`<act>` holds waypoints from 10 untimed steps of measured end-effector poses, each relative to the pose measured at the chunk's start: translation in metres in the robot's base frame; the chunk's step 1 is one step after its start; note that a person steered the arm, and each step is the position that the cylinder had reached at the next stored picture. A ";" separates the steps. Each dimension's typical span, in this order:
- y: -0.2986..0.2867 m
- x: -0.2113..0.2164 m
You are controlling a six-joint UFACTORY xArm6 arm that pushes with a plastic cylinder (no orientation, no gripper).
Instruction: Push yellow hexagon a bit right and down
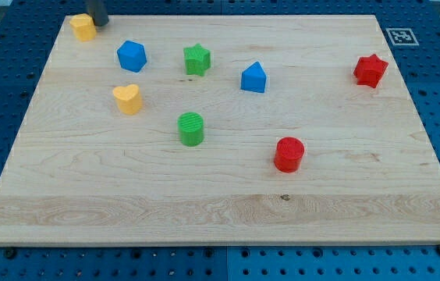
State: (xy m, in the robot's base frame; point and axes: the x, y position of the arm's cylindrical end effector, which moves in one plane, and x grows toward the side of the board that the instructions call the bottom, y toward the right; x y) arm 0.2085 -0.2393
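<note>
Just left of my tip [99, 23], yellow hexagon [83, 27].

The bench [228, 187] is a light wooden board resting on a blue perforated surface [438, 94].

Eight blocks lie directly on it:
- yellow hexagon [83, 26], top-left corner
- blue hexagon [132, 55]
- green star [197, 59]
- blue block [253, 78], with peaked top
- red star [370, 70], view's right
- yellow heart [127, 99]
- green cylinder [191, 129]
- red cylinder [289, 154]

All blocks stand apart from one another.
</note>
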 end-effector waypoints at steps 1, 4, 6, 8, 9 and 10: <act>-0.001 0.018; 0.008 -0.017; -0.065 -0.017; -0.058 -0.005; -0.058 -0.001; -0.058 0.002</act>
State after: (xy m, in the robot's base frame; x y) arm 0.2105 -0.2973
